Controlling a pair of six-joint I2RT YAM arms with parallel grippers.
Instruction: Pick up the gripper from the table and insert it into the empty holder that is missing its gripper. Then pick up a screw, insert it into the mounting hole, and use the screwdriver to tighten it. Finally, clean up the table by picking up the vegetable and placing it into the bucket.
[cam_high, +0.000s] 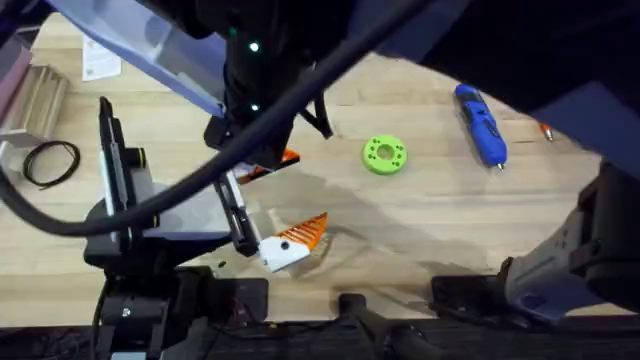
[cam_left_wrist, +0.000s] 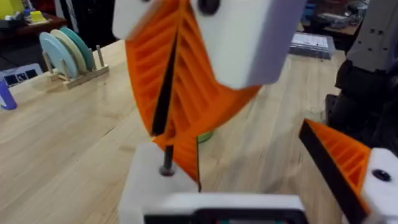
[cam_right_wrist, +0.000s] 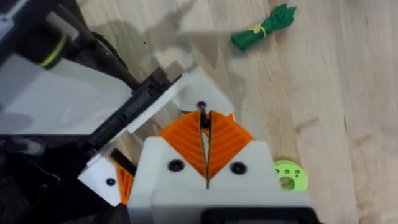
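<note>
The right gripper is seen with its orange pads pressed together, a dark screw pinched at their tips and held against the white holder of the left gripper, whose fingers are spread wide. The vegetable is left lying on the table beyond them, and the screwdriver is laid well apart on the right.

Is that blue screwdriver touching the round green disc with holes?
Apart. The overhead view shows a stretch of bare table between the screwdriver and the green disc.
</note>
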